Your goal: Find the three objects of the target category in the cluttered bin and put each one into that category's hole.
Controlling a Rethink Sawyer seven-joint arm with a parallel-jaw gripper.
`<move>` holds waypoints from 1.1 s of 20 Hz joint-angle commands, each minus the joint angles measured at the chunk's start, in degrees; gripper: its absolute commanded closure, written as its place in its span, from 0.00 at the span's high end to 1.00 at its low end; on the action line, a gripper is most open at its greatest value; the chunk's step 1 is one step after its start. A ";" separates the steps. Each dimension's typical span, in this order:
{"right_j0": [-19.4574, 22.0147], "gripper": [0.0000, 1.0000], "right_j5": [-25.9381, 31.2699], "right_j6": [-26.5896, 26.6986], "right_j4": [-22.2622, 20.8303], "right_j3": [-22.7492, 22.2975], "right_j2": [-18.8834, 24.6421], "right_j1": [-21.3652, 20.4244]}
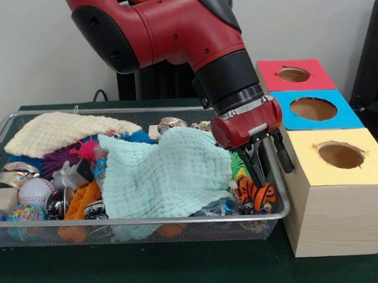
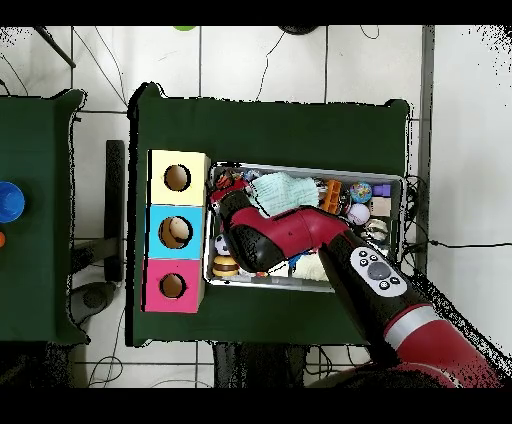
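My gripper (image 1: 273,175) hangs open over the right end of the wire bin (image 1: 181,219), nothing between its black fingers (image 1: 257,166). Just below it lies an orange striped tiger toy (image 1: 255,192). A mint green cloth (image 1: 165,175) covers the middle of the bin, and a cream cloth (image 1: 60,130) lies at the back left. To the right of the bin stands the wooden box with a yellow hole (image 1: 340,154), a blue hole (image 1: 313,108) and a red hole (image 1: 294,75). In the overhead view my arm (image 2: 290,240) hides much of the bin (image 2: 400,180).
A baseball (image 1: 35,189), a purple spiky ball (image 1: 55,161), a speckled ball (image 1: 23,214), cans and orange toys crowd the bin's left half. The bin wall stands close against the box. A green cloth covers the table (image 1: 184,270).
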State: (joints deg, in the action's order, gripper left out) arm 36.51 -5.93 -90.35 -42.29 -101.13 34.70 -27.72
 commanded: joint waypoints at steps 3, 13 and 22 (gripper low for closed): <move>-1.95 1.00 0.56 -7.17 0.64 1.47 -5.53 -0.24; -1.30 1.00 6.88 -2.94 -0.98 1.09 -5.23 -1.39; -0.27 1.00 10.82 -0.84 -1.76 0.11 -4.27 -1.73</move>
State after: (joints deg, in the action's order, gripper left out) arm 34.97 -3.01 -90.35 -42.46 -101.14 31.87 -29.37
